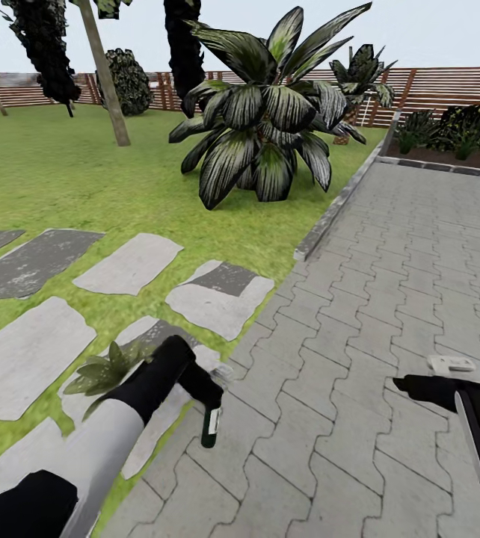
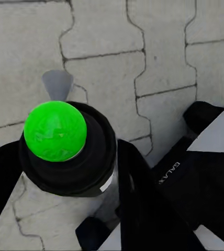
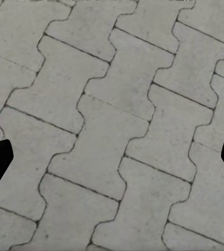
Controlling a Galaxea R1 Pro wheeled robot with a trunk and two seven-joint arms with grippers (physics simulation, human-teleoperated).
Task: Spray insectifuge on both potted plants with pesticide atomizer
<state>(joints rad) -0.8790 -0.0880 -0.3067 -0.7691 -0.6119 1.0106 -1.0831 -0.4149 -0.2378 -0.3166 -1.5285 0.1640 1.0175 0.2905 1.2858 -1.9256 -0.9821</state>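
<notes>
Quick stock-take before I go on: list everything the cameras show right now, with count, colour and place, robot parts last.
Pesticide atomizer: one, dark with green top, held over the paving.
Potted plant: one, green, on stepping stones beside the left arm.
Striped agave: one, green-white, lawn edge.
Stepping stones: several, grey, on lawn.
Paving: grey, right side.
Fence: brown slats, far back.
Left tool: black, gripping the atomizer.
Right tool: black, open over paving.
</notes>
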